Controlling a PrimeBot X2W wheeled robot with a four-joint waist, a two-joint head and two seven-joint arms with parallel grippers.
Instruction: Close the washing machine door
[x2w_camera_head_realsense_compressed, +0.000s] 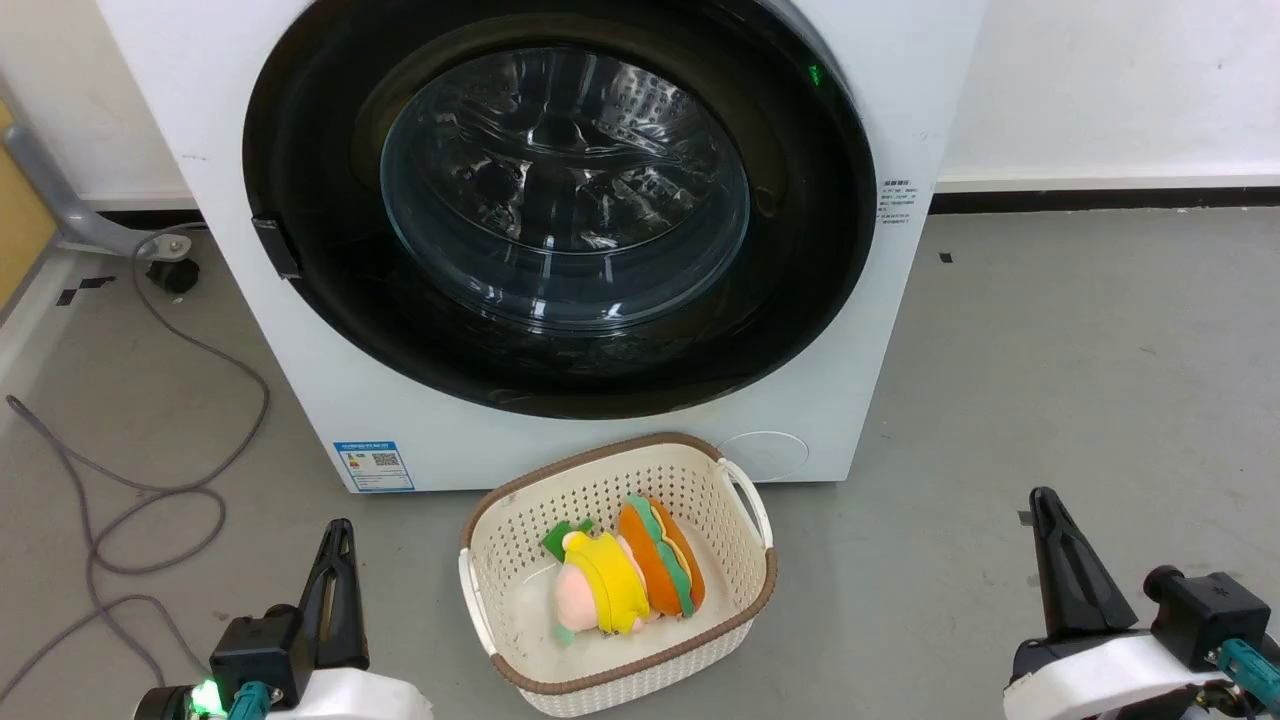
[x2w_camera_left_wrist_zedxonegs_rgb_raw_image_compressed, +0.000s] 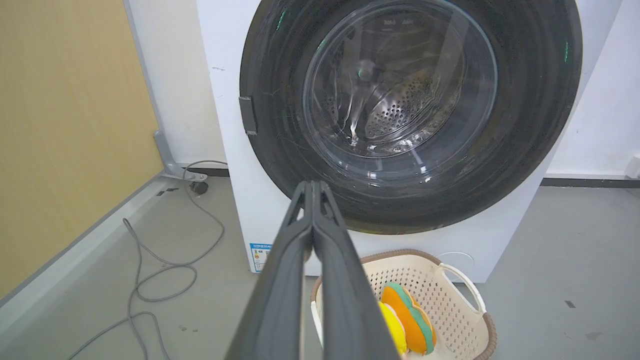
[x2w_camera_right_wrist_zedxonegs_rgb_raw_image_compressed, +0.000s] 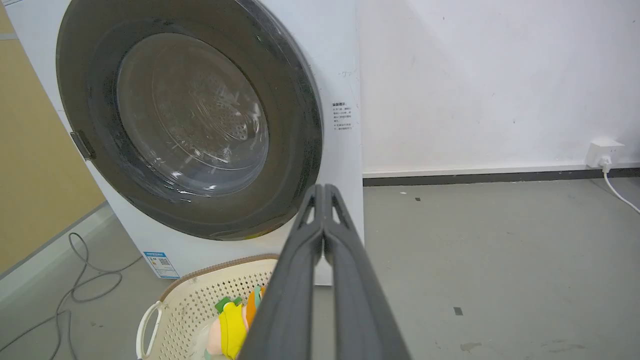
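- A grey cable (x2w_camera_head_realsense_compressed: 150, 490) loops over the floor at the far left, well apart from both arms.
- The left gripper (x2w_camera_head_realsense_compressed: 338, 530) sits low at the left, its two dark fingers pressed together on nothing. It points toward the machine but is well short of it.
- The washing machine (x2w_camera_head_realsense_compressed: 300, 380) stands straight ahead, with its blue label (x2w_camera_head_realsense_compressed: 375, 466) at the lower left corner.
- The washing machine door (x2w_camera_head_realsense_compressed: 565, 190) lies across the round opening. Its glossy black rim looks flush with the white front all the way round, and the steel drum shows through the glass bowl.
- A small dark handle (x2w_camera_head_realsense_compressed: 277, 248) sits on the rim's left edge. Whether the catch has actually clicked home cannot be told from here, since no view looks along the seam.
- A cream basket (x2w_camera_head_realsense_compressed: 600, 455) holding plush toys (x2w_camera_head_realsense_compressed: 620, 580) rests on the floor just in front of the machine, below the door's sweep.
- The right gripper (x2w_camera_head_realsense_compressed: 1045, 495) is low at the right, also clenched and empty, and apart from the machine.
- As I judge it, the task looks essentially done. At most a firm push on the rim remains to confirm the latch.
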